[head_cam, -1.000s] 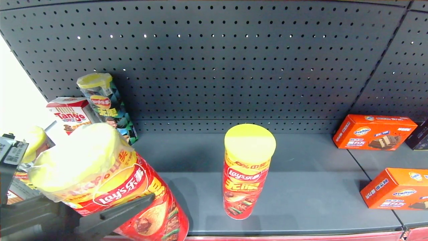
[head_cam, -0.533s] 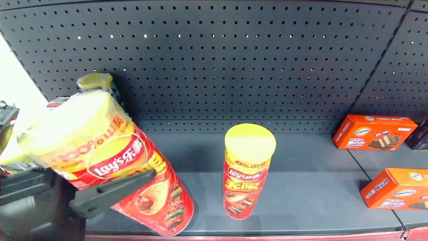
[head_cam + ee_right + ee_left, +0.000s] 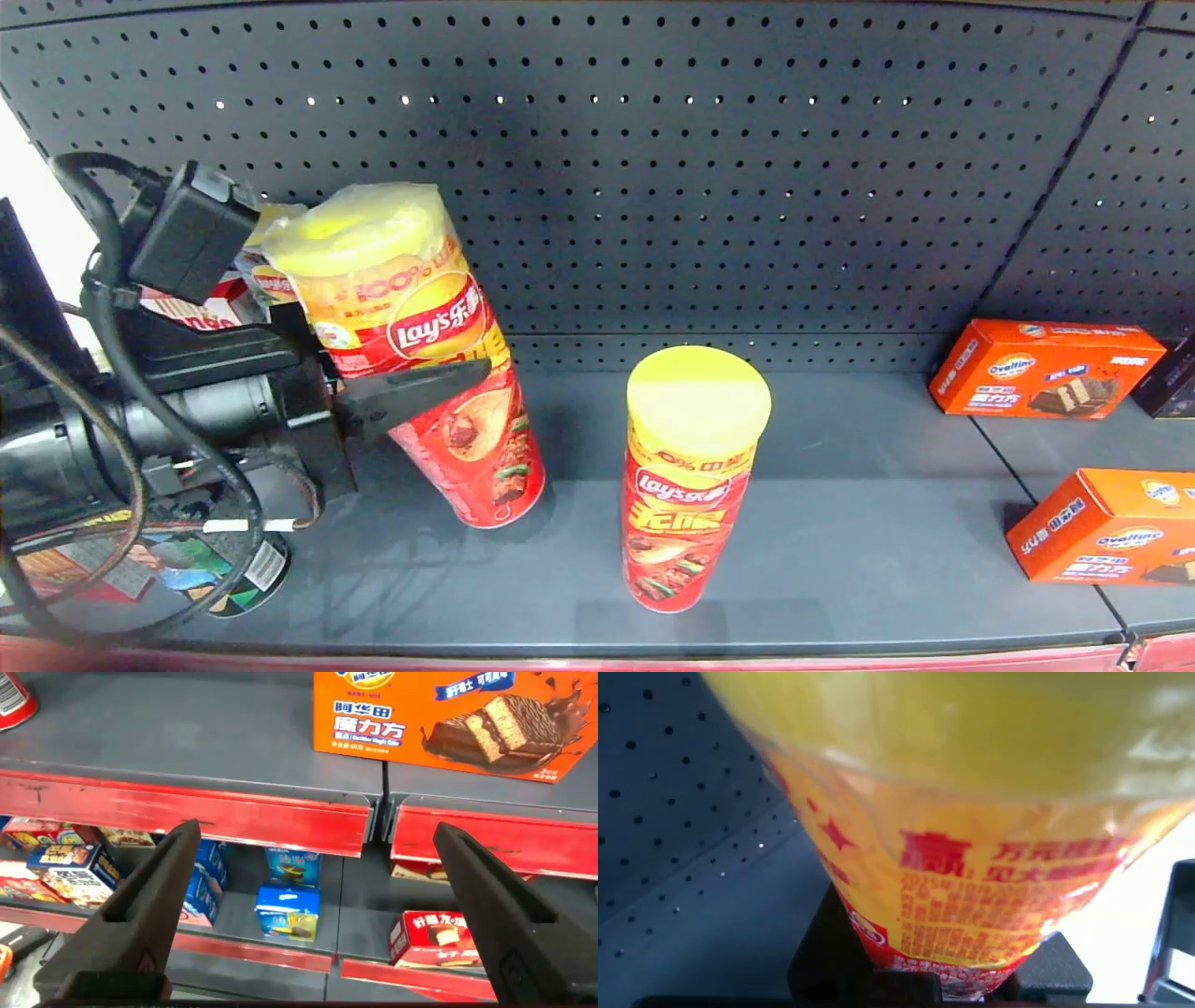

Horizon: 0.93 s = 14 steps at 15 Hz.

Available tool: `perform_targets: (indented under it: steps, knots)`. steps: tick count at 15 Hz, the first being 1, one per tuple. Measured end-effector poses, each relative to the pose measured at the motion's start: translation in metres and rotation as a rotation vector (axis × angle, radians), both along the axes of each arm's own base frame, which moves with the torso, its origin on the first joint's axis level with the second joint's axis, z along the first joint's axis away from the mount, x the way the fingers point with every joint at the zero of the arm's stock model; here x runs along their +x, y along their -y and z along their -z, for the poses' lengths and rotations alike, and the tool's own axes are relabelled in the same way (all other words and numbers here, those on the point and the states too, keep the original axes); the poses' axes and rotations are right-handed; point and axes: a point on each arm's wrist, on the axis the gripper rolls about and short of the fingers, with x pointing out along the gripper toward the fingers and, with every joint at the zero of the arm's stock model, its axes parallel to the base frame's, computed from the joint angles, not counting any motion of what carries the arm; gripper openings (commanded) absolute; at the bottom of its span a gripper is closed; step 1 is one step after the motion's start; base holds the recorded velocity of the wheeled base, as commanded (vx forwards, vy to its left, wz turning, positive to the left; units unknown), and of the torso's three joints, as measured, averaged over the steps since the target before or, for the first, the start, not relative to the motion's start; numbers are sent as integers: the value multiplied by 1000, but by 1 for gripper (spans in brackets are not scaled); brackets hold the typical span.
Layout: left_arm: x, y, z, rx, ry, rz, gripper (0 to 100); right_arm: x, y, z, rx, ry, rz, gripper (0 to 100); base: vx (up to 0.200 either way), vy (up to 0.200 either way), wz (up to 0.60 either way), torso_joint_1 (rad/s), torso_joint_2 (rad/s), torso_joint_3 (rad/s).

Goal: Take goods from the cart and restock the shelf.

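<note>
Chip canister (image 3: pixel 411 345) has swung in over the shelf (image 3: pixel 840 523), tilted, base about touching down beside the standing canister (image 3: pixel 695 467). Left gripper (image 3: pixel 425 383) clamps its middle; release looks near.

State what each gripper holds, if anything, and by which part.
Left gripper grips the tilted chip can around its middle; right gripper holds nothing.

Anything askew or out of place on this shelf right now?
The chip can in the left gripper leans, top toward the robot's left, unlike the upright can beside it. Under the arm, a colourful can stands upright.
</note>
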Motion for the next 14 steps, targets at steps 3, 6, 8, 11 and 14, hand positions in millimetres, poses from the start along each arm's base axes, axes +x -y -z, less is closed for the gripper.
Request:
perform_targets:
  steps: [3,6,8,11,14]
  knots:
    - [20,8,-3,7,4,2,0,0,0,0,0,0,0,100,0,0,0,0,0,0]
    - [31,12,-2,57,-29,3,0,0,0,0,0,-1,0,100,0,0,0,0,0,0]
    - [36,13,-5,112,-58,-14,0,0,0,0,0,-1,0,100,0,0,0,0,0,0]
    - [47,19,-16,120,-34,-11,0,0,0,0,0,-1,0,100,0,0,0,0,0,0]
    - [62,31,-22,113,-11,13,0,0,0,0,0,-2,0,100,0,0,0,0,0,0]
